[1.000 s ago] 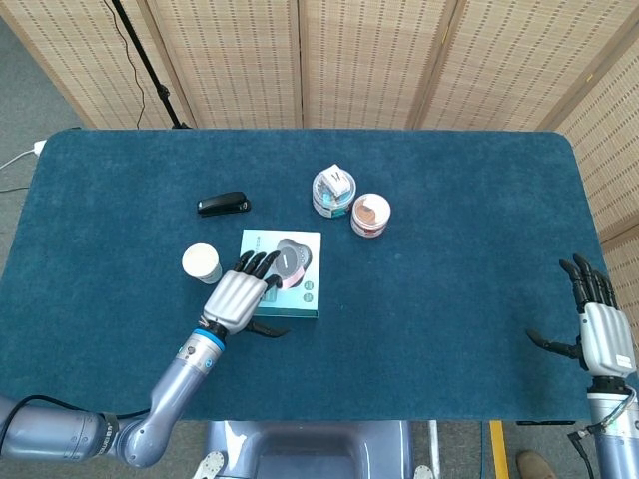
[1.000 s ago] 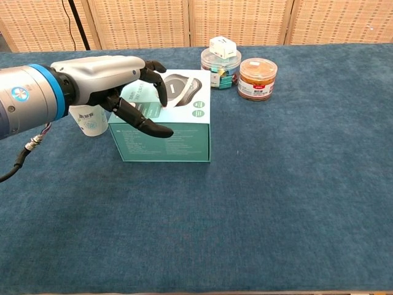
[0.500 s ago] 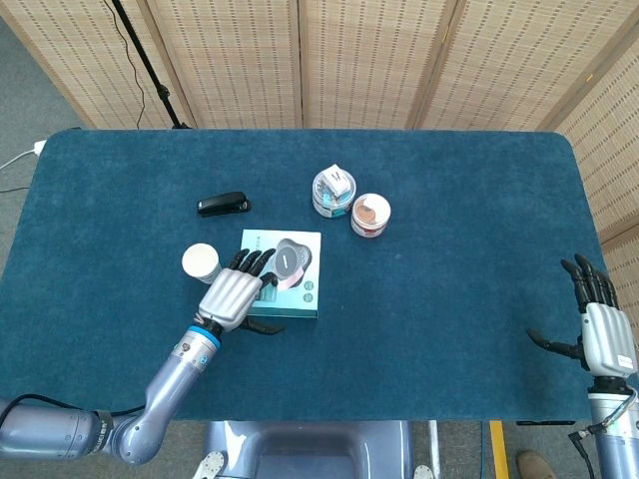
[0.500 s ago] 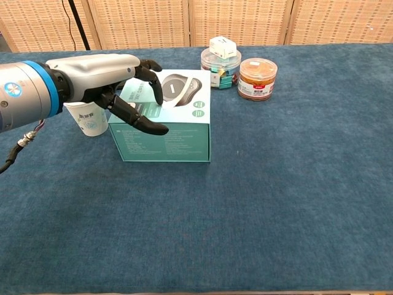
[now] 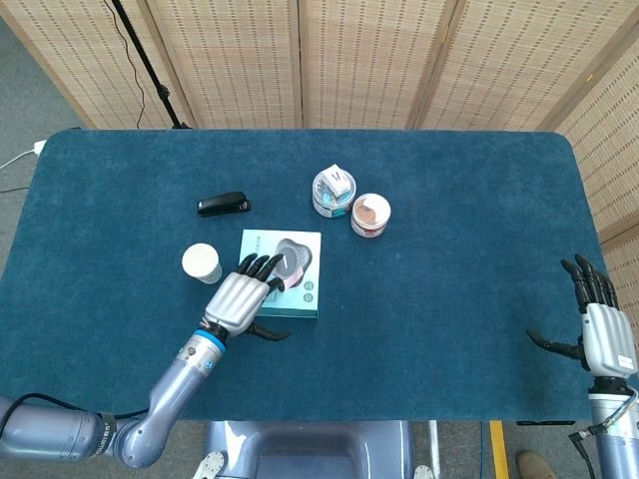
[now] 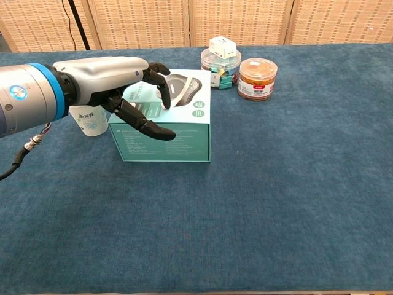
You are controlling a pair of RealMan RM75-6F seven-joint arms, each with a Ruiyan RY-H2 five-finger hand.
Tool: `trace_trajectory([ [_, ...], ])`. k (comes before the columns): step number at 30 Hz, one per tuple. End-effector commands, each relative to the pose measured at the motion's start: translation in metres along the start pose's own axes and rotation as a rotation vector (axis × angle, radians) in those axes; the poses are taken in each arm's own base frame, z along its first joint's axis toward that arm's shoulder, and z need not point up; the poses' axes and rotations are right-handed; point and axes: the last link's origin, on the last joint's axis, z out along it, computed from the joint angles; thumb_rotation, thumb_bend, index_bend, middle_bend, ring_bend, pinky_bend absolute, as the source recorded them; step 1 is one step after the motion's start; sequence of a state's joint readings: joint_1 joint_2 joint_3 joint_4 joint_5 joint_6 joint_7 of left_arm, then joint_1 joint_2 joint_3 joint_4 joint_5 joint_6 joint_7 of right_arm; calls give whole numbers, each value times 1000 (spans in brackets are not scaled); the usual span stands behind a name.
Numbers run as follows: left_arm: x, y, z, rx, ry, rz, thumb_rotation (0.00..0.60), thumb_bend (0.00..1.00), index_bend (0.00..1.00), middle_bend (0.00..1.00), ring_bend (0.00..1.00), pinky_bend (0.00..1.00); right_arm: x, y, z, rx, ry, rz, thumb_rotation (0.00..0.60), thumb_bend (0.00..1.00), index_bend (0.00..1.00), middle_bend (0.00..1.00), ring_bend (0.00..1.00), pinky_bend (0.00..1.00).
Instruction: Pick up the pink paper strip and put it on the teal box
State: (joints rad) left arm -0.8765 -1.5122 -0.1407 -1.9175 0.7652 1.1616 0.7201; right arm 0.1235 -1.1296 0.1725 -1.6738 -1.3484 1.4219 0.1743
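The teal box (image 5: 308, 295) lies left of the table's middle; in the chest view its front face (image 6: 184, 138) is toward me. My left hand (image 5: 238, 294) hovers over the box's near-left part with fingers spread, fingertips (image 5: 268, 264) above the lid and thumb sticking out in front of the box. In the chest view this left hand (image 6: 113, 77) holds nothing that I can see. A pale pink strip (image 5: 285, 286) seems to lie on the lid by the fingertips; the chest view shows it too. My right hand (image 5: 602, 324) is open at the table's near right edge.
A white paper cup (image 5: 202, 263) stands just left of the box, close to my left wrist. A black stapler (image 5: 223, 205) lies behind it. Two round jars (image 5: 333, 192) (image 5: 370, 215) stand behind the box to the right.
My left hand drew back a little to the left, then came forward and right again over the box lid. The right hand has stayed still.
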Motion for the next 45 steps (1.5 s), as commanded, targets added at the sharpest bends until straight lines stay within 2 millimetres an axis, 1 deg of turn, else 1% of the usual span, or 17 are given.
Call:
trace_trajectory([
  [1, 1, -1, 0, 3, 0, 2, 280, 0, 348, 0, 0, 0, 0, 0, 0, 0, 1, 1, 600, 0, 73, 0, 0, 0],
  [18, 3, -12, 3, 30, 1, 0, 278, 0, 348, 0, 0, 0, 1, 0, 0, 2, 1, 6, 600, 0, 73, 0, 0, 0],
  [25, 5, -10, 4, 22, 7, -6, 279, 0, 347, 0, 0, 0, 0, -1, 0, 2, -4, 8, 600, 0, 73, 0, 0, 0],
  [45, 0, -2, 3, -2, -9, -3, 278, 0, 348, 0, 0, 0, 1, 0, 0, 2, -5, 13, 600, 0, 73, 0, 0, 0],
])
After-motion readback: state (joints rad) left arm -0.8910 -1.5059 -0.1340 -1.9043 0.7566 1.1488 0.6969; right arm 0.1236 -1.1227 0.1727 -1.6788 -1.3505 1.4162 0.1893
